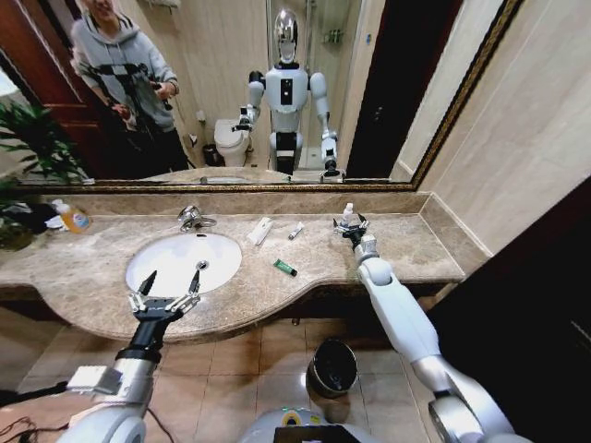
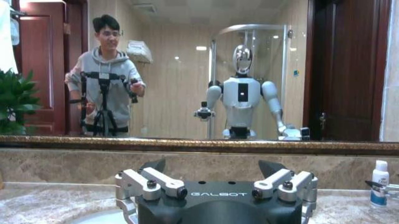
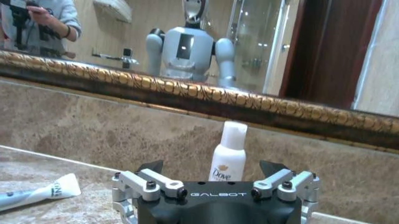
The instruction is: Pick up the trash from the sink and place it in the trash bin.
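— So where is the trash right now?
— The small white bottle with a white cap and blue label [image 1: 347, 215] stands upright at the far right of the beige marble counter [image 1: 406, 247], not in the white oval sink [image 1: 181, 259].
— And the tool?
— The right gripper [image 1: 350, 228] sits just on the near side of it, jaws spread wide, the bottle upright in the gap ahead of them in the right wrist view [image 3: 228, 154]; I judge nothing is gripped yet.
— Other pieces?
— A green tube [image 1: 284, 268], a white-and-blue tube [image 1: 295, 231] and a flat white packet [image 1: 259, 231] lie left of it.
— The left gripper [image 1: 166, 294]?
— Open over the sink's near rim. The dark round trash bin [image 1: 332, 367] stands on the floor, nearer the right arm.
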Available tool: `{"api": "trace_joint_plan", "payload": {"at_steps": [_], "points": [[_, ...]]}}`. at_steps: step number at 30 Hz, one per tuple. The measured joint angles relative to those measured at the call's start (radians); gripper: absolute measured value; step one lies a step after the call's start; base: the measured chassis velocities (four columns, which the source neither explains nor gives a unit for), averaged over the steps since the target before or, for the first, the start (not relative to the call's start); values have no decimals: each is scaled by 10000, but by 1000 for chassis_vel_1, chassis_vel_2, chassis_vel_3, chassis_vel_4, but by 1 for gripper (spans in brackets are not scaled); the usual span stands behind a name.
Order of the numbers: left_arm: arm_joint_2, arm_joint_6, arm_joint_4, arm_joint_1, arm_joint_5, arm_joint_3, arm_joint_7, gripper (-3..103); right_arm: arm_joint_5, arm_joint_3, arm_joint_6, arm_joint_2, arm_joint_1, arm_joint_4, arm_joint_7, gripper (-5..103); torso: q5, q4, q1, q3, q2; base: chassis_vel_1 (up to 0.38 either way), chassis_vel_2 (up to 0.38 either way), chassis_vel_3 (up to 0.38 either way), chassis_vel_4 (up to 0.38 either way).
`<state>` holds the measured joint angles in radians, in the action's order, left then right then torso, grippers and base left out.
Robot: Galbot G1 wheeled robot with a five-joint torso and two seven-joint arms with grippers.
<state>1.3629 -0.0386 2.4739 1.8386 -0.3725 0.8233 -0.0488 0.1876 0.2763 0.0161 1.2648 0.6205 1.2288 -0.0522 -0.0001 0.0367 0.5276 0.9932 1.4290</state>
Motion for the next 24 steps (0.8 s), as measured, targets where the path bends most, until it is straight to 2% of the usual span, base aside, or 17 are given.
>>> {"api": "trace_joint_plan", "payload": {"at_steps": [12, 13, 18, 19, 21, 23, 24], "points": [[0, 0, 0, 0, 0, 0, -1, 100, -436, 143, 589, 769, -1395, -2440, 268, 100, 1, 1, -1, 0, 1, 0, 0, 0, 0], [1, 1, 0, 1, 0, 0, 0, 100, -461, 186, 670, 842, -1529, -2671, 314, 103, 1, 1, 0, 0, 1, 0, 0, 0, 0], [1, 0, 0, 0, 0, 1, 0, 100, -645, 384, 906, 1009, -1827, -3154, 477, 93, 0, 2, 0, 0, 1, 0, 0, 0, 0], [1, 0, 0, 1, 0, 0, 0, 100, -643, 390, 905, 1001, -1799, -3076, 476, 85, 0, 1, 0, 0, 1, 0, 0, 0, 0], [0, 0, 0, 0, 0, 0, 0, 100, -640, 390, 891, 982, -1753, -2972, 470, 85, 0, 1, 0, 0, 1, 0, 0, 0, 0], [0, 0, 0, 0, 0, 0, 0, 100, -599, 366, 771, 913, -1607, -2711, 457, 78, 0, 1, -1, -1, 1, 0, 0, 0, 0], [0, 0, 0, 0, 0, 0, 0, 100, -599, 366, 771, 913, -1607, -2711, 457, 78, 0, 1, -1, -1, 1, 0, 0, 0, 0]]}}
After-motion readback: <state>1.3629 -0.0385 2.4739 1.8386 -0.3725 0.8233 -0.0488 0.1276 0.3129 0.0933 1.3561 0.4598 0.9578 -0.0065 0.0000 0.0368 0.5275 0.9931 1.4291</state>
